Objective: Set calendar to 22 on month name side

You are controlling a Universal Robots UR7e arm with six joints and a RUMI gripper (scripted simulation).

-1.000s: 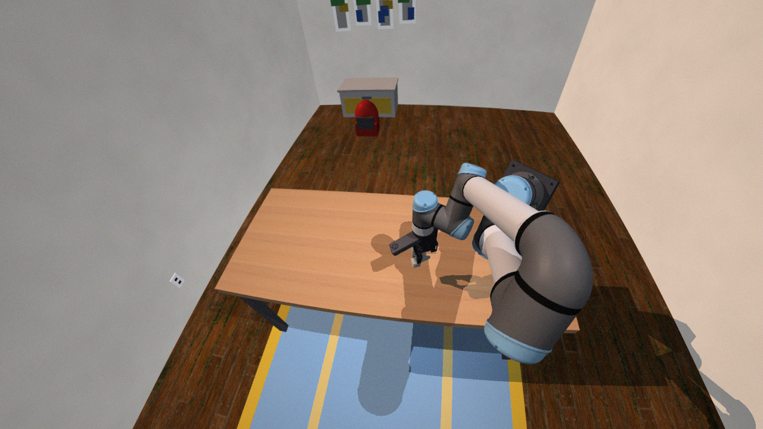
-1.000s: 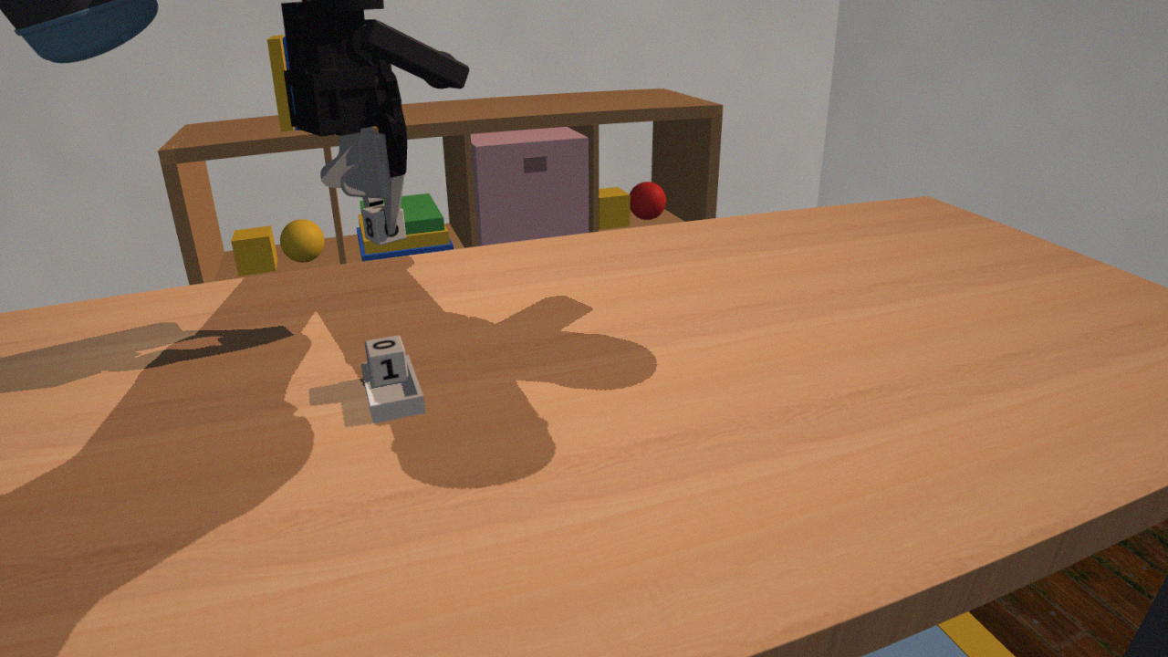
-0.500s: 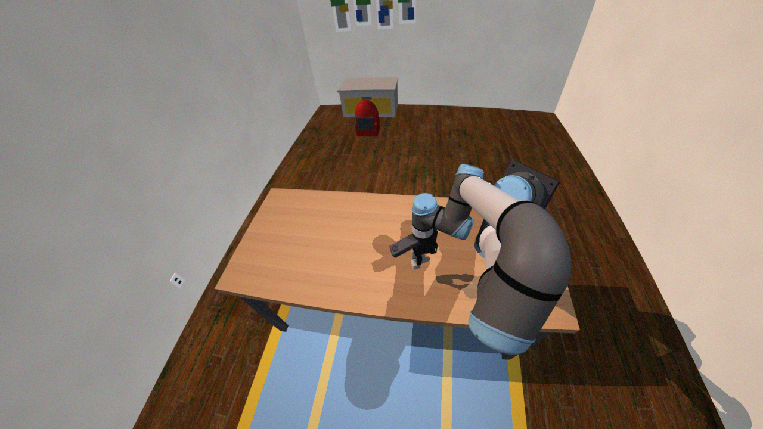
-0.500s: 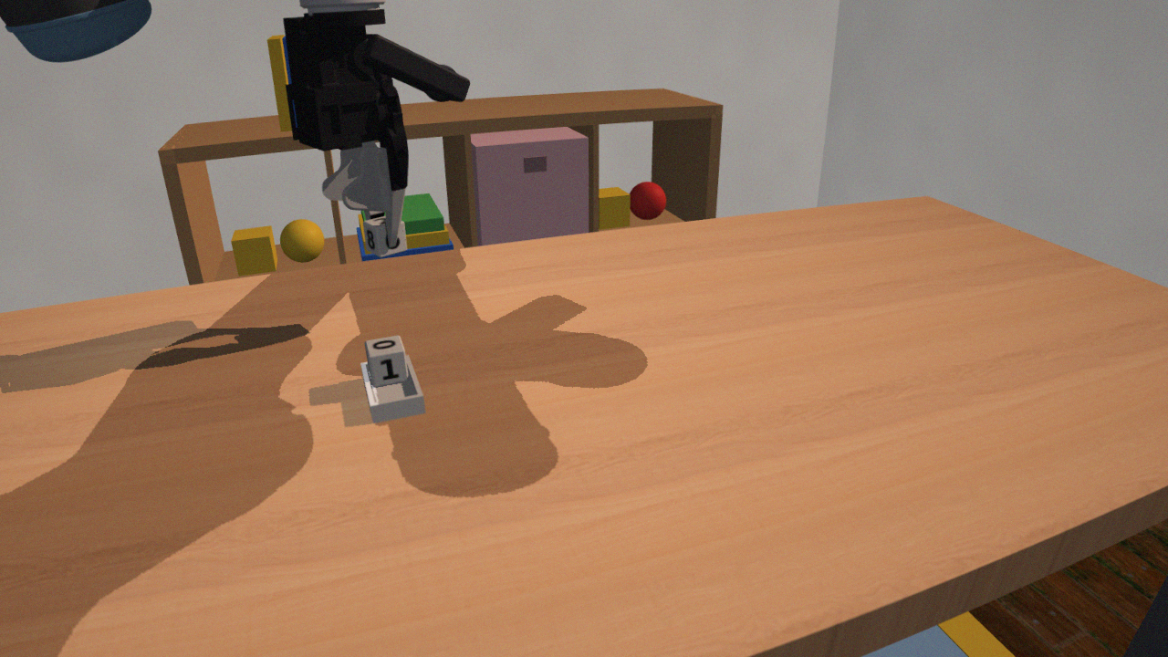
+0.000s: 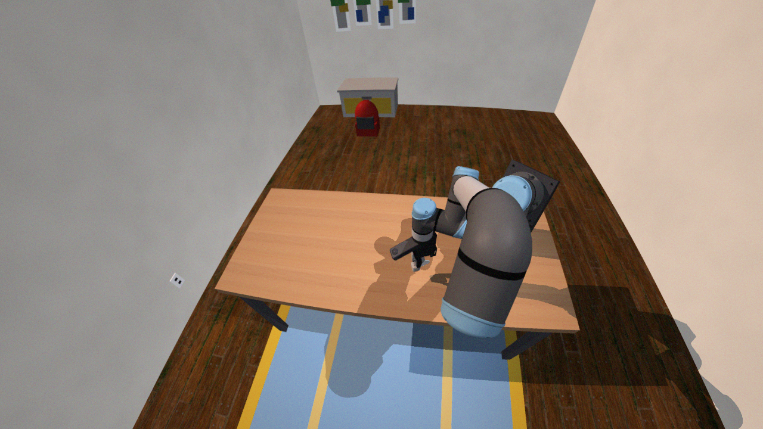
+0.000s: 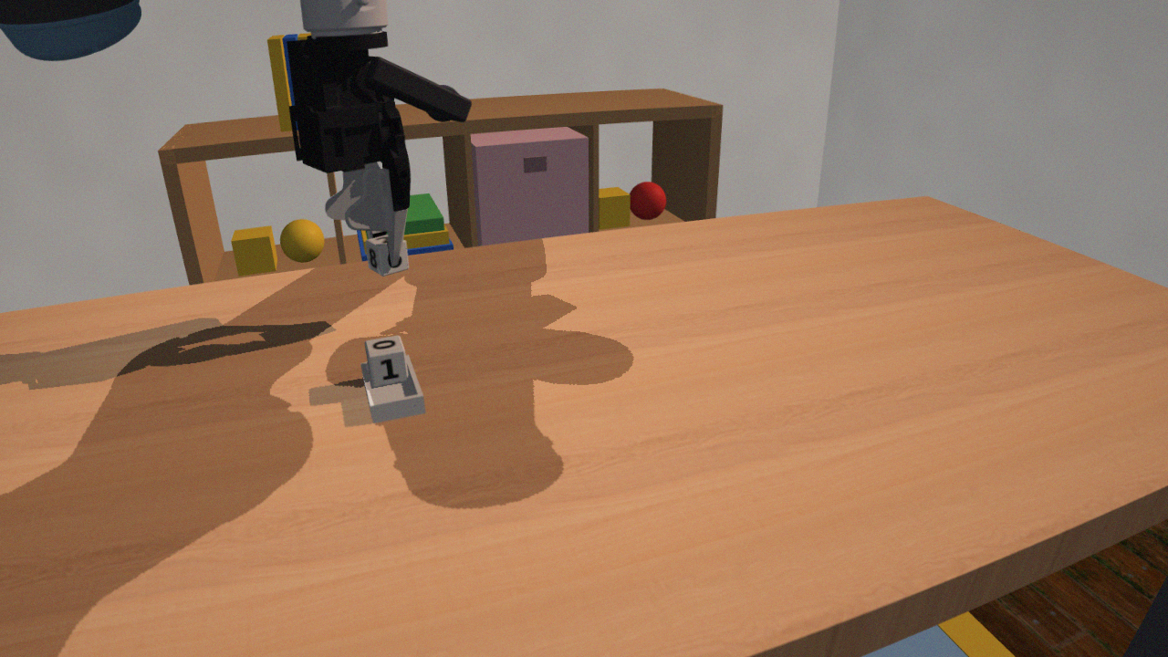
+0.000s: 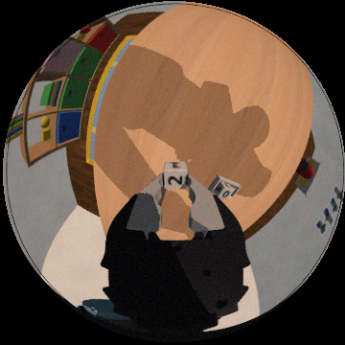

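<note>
While two pale cubes make up the set, only one of them is in my gripper (image 5: pixel 419 265) (image 6: pixel 387 243) (image 7: pixel 175 184). I have its two fingers clenched on that held cube (image 5: pixel 413 268) (image 6: pixel 387 258) (image 7: pixel 175 175), above the tabletop (image 5: pixel 320 239) (image 6: pixel 776 367) (image 7: pixel 240 57) and apart from the one tray (image 6: pixel 398 408) (image 7: pixel 233 182). My wrist view shows a 2 on one of its faces, turned sideways in that view; the exterior view shows an 8 on another, beside a rounded digit partly covered by one finger.

The second cube (image 6: pixel 385 362) (image 7: pixel 223 191) sits at one end of the tray, with a 1 on one side and a 0 on top in the exterior view. So I count one cube in the tray and one place beside it unfilled. From the top view I cannot make out the tray. Behind stands one low shelf (image 6: pixel 571 101) (image 7: pixel 43 149), with two balls on it: one yellow (image 6: pixel 302 240) (image 7: pixel 45 122), one red (image 6: pixel 647 200) (image 7: pixel 85 30).
</note>
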